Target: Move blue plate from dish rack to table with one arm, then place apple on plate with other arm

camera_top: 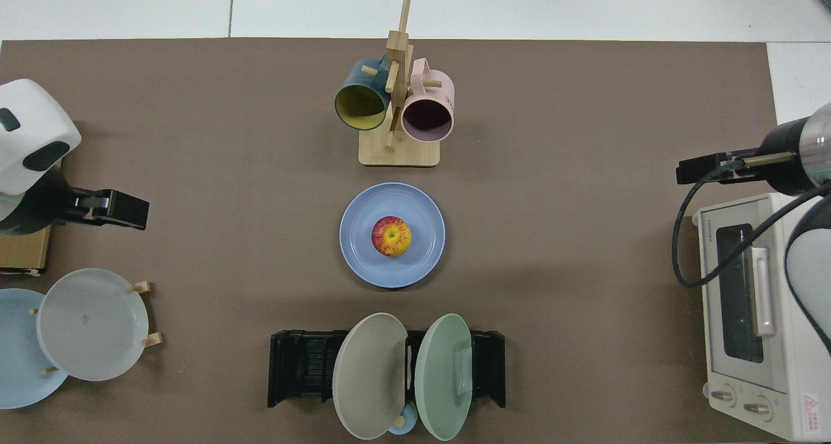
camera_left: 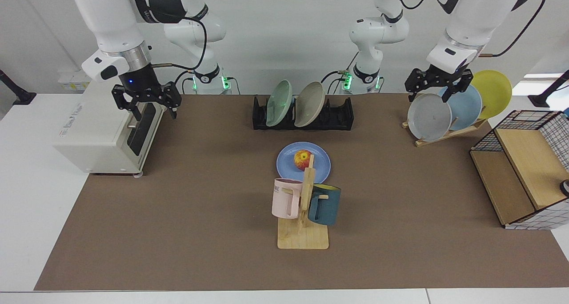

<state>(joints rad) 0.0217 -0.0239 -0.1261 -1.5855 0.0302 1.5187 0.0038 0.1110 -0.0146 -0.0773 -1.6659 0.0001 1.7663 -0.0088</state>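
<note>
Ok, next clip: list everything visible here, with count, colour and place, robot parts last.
Round periwinkle-blue plate: 1, flat on brown table mat, centre.
Red-yellow apple: 1, on that plate.
Black slotted dish rack: 1, holding beige plate and green plate.
Wooden mug stand: 1, with pink mug and teal mug.
Slanted wooden plate rack: 1, with grey, sky-blue, yellow plates.
White toaster oven: 1.
Wire-and-wood basket: 1.
Right end effector: open, beside oven.
Left end effector: open, beside slanted rack.
</note>
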